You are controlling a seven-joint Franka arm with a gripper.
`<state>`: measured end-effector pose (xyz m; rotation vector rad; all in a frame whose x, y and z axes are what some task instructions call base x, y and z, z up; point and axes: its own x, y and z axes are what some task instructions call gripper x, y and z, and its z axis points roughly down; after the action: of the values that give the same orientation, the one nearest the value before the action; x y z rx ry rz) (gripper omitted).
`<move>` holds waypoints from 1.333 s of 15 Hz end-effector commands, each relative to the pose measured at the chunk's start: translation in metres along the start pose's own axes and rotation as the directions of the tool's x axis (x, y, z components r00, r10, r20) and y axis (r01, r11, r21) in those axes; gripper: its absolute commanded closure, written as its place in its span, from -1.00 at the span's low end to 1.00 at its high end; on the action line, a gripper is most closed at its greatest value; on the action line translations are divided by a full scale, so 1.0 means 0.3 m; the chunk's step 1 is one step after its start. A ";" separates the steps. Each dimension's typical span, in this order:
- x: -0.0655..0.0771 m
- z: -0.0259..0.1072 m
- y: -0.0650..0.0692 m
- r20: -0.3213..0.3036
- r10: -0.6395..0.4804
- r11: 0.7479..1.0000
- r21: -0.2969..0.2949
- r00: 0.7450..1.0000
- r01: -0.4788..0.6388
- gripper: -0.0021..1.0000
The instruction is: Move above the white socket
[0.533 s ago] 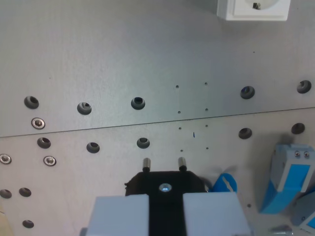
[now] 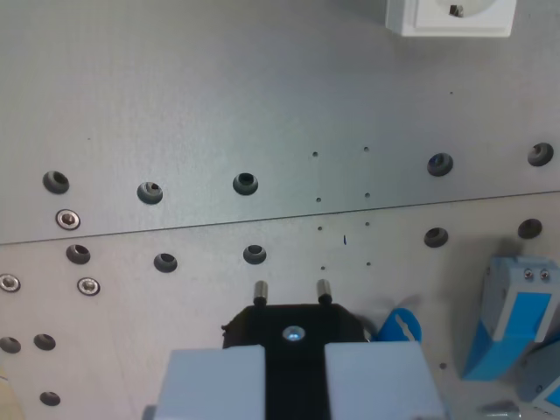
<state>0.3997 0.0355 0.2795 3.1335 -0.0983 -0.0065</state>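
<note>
The white socket (image 2: 451, 17) sits at the top edge toward the wrist view's right, partly cut off, on the grey metal plate (image 2: 219, 114). My gripper (image 2: 294, 372) is at the bottom centre, its two light grey fingers (image 2: 214, 381) shut on a black plug (image 2: 294, 328). The plug's two metal pins (image 2: 261, 291) point up the picture. The socket lies far up and to the right of the plug.
Rows of bolt holes (image 2: 246, 183) and a seam (image 2: 262, 220) cross the plate. Blue and grey blocks (image 2: 512, 319) stand at the lower right, with a small blue part (image 2: 401, 325) beside the plug. Screws (image 2: 67, 219) dot the left side.
</note>
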 end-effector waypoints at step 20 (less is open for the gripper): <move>0.060 0.141 0.090 -0.058 -0.013 1.000 -0.014 0.998 0.013 1.00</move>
<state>0.4152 0.0121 0.2437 3.1296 -0.1084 -0.0158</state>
